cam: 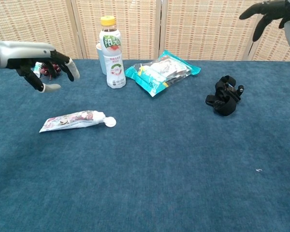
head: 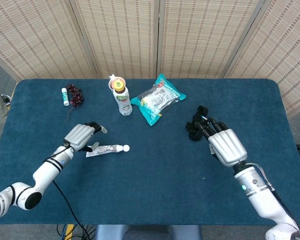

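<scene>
Left hand (cam: 36, 60) spread, empty, above toothpaste tube (cam: 75, 120) lying on worktop (cam: 159, 169) | right hand (head: 225, 145) spread at 3 o'clock by black clip (cam: 224, 95) | step: tube released; next: a clear lift away

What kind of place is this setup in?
Probably a robot test or lab workspace, not a home: a table covered in blue cloth, woven folding screens closing off the back, and assorted items laid out, such as a toothpaste tube and a drink bottle.
</scene>
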